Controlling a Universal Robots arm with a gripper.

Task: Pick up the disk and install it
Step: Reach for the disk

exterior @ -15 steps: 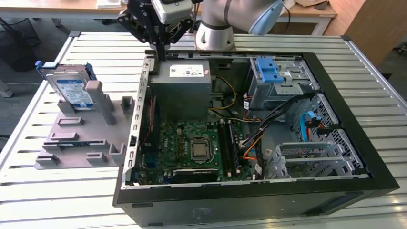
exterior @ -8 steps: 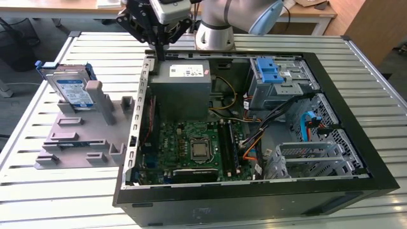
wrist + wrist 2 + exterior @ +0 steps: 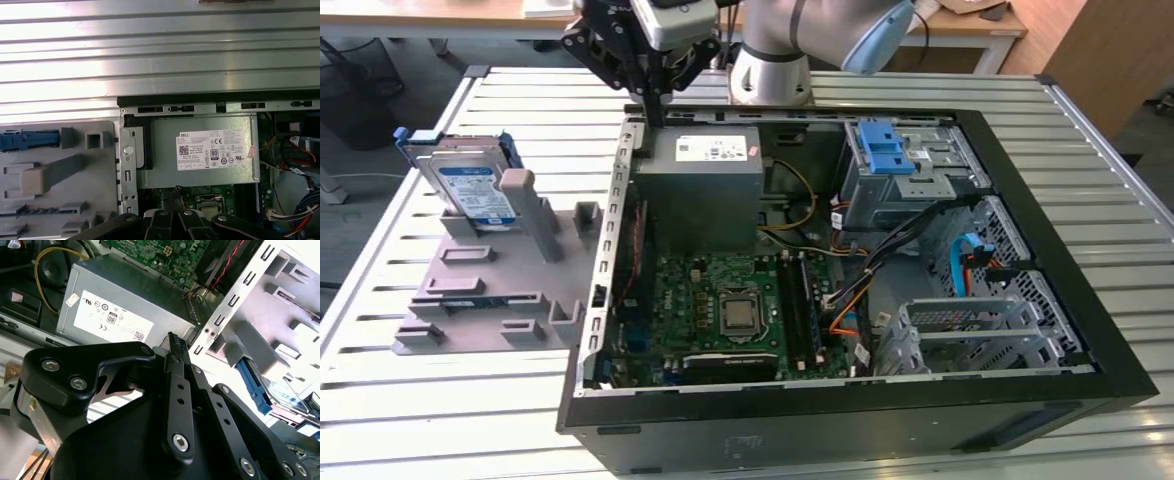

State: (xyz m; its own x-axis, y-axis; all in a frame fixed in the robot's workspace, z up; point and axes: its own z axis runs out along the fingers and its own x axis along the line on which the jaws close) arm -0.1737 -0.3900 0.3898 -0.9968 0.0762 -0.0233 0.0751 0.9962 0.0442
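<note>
I am hovering the black pincer (image 3: pixel 651 106), clenched on nothing, over the open black computer case (image 3: pixel 1047 260). The silver blue-railed disk (image 3: pixel 470 185) is standing well apart in its grey holder (image 3: pixel 480 300) on the slatted metal bench (image 3: pixel 400 400). Pick-up is not yet begun; grasping, I judge, calls for parted fingers.

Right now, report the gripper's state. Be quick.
Gripper: shut, holding nothing. The disk stands apart from it in the grey holder.

One disk (image 3: pixel 467 190), one grey holder (image 3: pixel 494 295), one open computer case (image 3: pixel 854 410), one power-supply box (image 3: pixel 707 190).
</note>
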